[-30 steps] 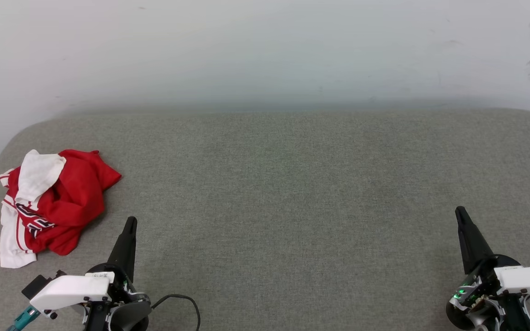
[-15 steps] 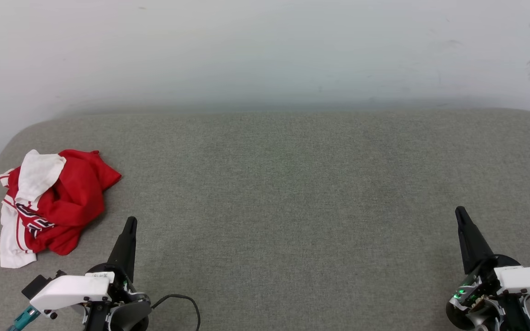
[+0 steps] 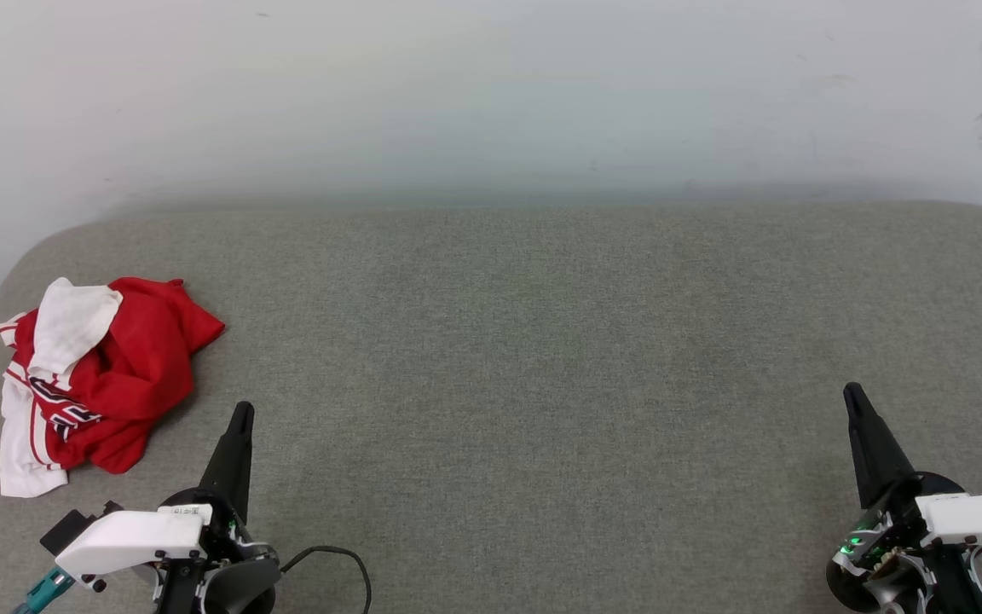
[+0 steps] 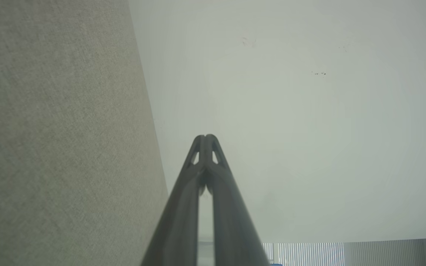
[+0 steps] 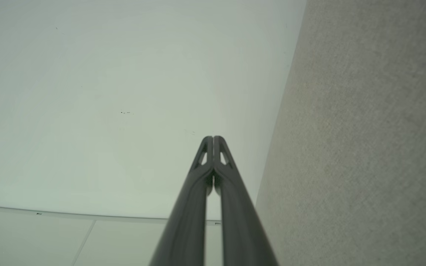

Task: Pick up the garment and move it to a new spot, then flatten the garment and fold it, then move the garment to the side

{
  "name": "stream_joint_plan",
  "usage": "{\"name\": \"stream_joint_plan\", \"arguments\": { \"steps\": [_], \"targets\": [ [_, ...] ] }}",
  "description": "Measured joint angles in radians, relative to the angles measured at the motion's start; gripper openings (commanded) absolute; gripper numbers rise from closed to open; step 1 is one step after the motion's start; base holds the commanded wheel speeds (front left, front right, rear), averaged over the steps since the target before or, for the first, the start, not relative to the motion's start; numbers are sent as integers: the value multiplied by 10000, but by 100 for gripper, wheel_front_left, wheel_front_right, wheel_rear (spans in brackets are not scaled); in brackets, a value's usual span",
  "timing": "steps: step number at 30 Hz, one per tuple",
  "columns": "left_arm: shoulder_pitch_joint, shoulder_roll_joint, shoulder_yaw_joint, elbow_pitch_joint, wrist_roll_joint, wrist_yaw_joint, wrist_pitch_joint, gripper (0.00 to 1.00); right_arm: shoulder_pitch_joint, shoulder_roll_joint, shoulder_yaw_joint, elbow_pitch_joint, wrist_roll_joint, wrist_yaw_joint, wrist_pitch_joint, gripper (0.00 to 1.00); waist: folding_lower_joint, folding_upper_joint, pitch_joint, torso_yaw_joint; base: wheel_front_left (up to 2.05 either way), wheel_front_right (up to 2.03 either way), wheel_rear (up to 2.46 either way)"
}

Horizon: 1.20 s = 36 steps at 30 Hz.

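Waiting over a grey cloth-covered table (image 3: 542,341) with the garment (image 3: 107,375) not yet picked up.
The table's wide middle offers room for flattening and folding; the garment lies crumpled by its left edge. The left tool (image 3: 241,416), fingers pressed together on nothing, hovers near it, probably the one to reach; the right tool (image 3: 852,394), likewise pressed together, sits well apart at the right.

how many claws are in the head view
2: the left claw at lower left, near the garment; the right claw at lower right. Both shut, empty.
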<state>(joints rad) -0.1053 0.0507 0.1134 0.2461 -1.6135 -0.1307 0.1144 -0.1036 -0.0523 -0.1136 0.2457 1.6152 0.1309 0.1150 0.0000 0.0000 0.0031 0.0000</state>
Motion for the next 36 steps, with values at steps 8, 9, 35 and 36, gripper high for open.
{"name": "stream_joint_plan", "arguments": {
  "steps": [8, 9, 35, 36],
  "targets": [
    [243, -29, -42, 307, 0, 2, -19, 100, 267, 6, 6, 299, 2, 0, -2, 100, 0, 0, 0, 0, 0, 0, 0],
    [327, -31, -54, 401, 0, 2, -29, 100, 352, 8, 4, 389, 2, -2, -2, 100, 0, 0, 0, 0, 0, 0, 0],
    [435, -38, -499, -681, 4142, 997, -1181, 100, 657, 19, -345, -1043, -4343, -2, -1158, 100, 0, 0, 30, 3, 0, 0, 0],
    [433, -40, -562, -721, 4364, 1070, -1197, 100, 671, 19, -341, -1116, -4579, -2, -1195, 100, 0, 0, 30, 4, 0, 0, 0]
  ]
}}
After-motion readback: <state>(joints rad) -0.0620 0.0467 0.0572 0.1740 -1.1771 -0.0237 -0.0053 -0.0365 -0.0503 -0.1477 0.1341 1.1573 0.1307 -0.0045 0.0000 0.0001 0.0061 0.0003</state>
